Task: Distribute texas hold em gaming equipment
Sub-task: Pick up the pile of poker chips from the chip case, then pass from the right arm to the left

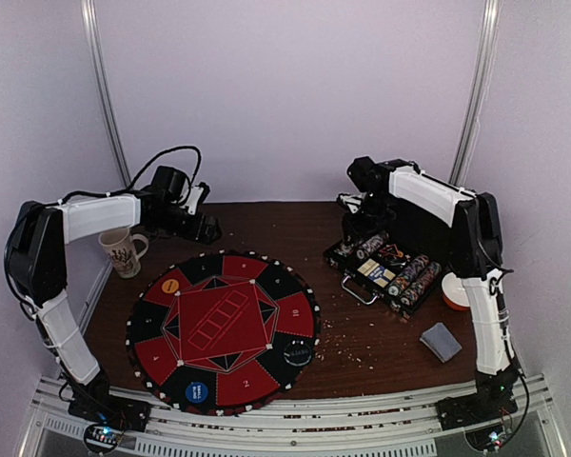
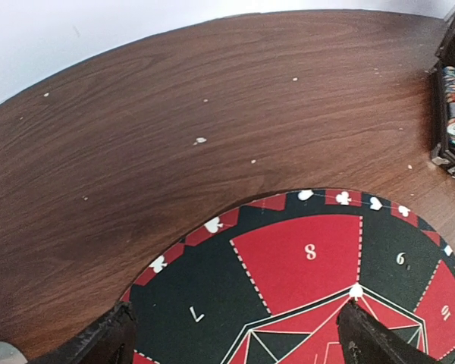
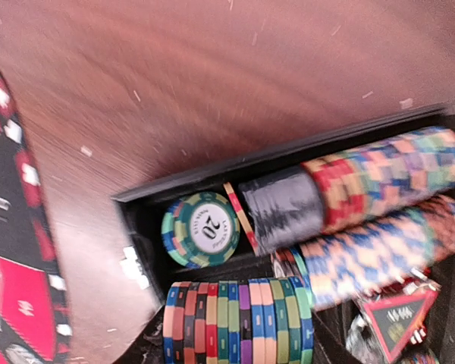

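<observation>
At the left gripper (image 2: 237, 309), fingers (image 2: 106, 341) spread wide and closed on nothing, hanging over the far rim of the round mat (image 2: 311, 258) near the wedges numbered 7 and 8. Over the far end of the open black case (image 1: 338, 257), the right gripper (image 1: 356, 225) — no telling from any view how far apart its jaws stand, nor whether touching anything. Just below its camera, poker chips (image 3: 239, 322) packed on edge in rows inside the case, with one green chip marked 20 (image 3: 203, 227) facing up beside a black stack (image 3: 284, 208). On the table (image 1: 362, 333) by the right arm's base, a folded grey cloth, well apart from both grippers. Around the mat's edge — a yellow disc (image 1: 169, 284), a blue disc (image 1: 198, 390) and a black disc (image 1: 298, 354), each lying flat.
</observation>
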### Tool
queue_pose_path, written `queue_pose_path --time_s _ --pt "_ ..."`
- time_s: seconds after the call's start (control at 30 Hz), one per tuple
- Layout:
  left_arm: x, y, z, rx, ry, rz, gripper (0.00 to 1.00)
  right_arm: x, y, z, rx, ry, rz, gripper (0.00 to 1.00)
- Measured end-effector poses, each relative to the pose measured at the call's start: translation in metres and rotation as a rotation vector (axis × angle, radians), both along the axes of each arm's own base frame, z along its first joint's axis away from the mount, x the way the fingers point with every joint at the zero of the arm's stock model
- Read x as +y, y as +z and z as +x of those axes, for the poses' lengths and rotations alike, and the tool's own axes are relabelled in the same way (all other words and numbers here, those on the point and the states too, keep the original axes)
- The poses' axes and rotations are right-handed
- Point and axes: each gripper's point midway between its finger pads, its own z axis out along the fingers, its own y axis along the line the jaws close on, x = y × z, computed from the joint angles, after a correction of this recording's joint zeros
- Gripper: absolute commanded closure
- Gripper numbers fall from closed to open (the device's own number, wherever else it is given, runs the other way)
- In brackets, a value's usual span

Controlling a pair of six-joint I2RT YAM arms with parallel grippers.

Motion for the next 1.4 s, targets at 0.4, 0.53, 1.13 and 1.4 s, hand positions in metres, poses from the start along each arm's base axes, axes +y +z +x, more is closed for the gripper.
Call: queue_pose_path --time_s 0.4,0.53,1.13,1.4 --pt "-0.070 0.086 -0.061 -0.327 -0.418 -0.039 0.02 0.063 0.111 -0.049 0.016 -0.108 0.495 1.00" --pt "-0.134 0.123 -0.128 -0.538 -0.729 -0.005 0.02 0.114 0.109 -0.083 0.128 -0.035 0.622 1.00" --pt "-0.180 0.040 -0.151 -0.511 -1.021 0.138 0.22 0.208 0.101 -0.157 0.363 0.124 0.857 1.00" --pt "-0.188 0.045 -0.131 -0.537 -0.960 0.150 0.47 0.214 0.099 -0.154 0.373 0.125 0.882 1.00"
